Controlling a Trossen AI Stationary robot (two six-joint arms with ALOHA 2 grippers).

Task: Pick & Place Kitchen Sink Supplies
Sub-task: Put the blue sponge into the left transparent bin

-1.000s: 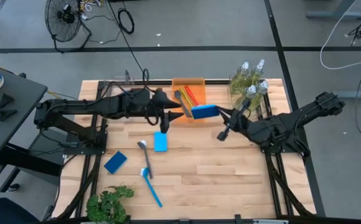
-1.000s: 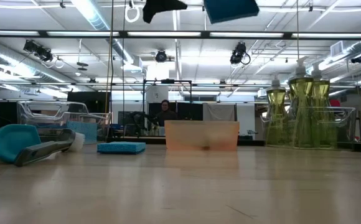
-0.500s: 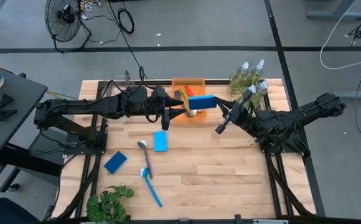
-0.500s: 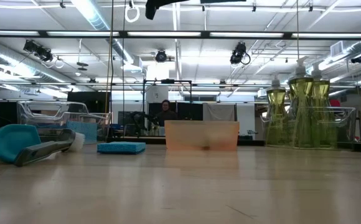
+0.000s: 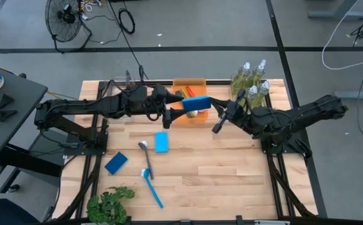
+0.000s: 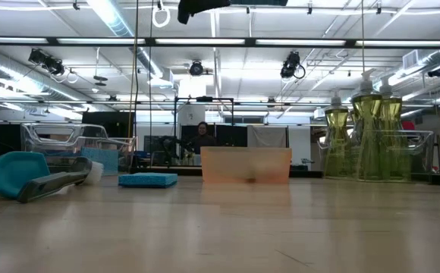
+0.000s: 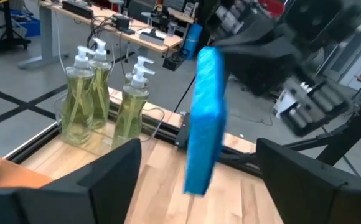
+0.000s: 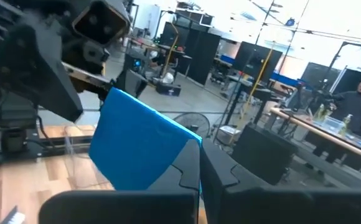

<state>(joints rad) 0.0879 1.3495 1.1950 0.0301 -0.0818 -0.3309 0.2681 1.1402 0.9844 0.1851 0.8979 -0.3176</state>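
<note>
A blue sponge (image 5: 195, 104) hangs high over the near part of the orange tray (image 5: 189, 84). My right gripper (image 5: 210, 105) is shut on it from the table's right side. My left gripper (image 7: 199, 168) stands open, one finger on either side of the sponge (image 7: 204, 118) without touching it; in the high view it (image 5: 176, 107) is just left of the sponge. A light-blue sponge (image 5: 161, 142), a dark-blue sponge (image 5: 116, 162) and brushes (image 5: 149, 172) lie flat on the table. Pump bottles (image 5: 250, 84) stand at the far right. My right gripper pinches the blue sponge between its two fingers at one end (image 8: 182, 155), near a corner. The fingers come roughly level from the table's right side. The sponge is lifted clear of the table and tray and sticks out past the fingertips toward the left arm.
The orange tray (image 6: 246, 165) holds brushes. A clear bin (image 5: 116, 84) sits at the far left, and a green plant (image 5: 109, 206) at the near left edge. Bare wood lies across the table's near right part.
My right gripper has carried the blue sponge up and toward the table's far left, from beside the orange tray to over it. In the low view the sponge has risen almost out of the picture's top. The left arm has stayed in place.
</note>
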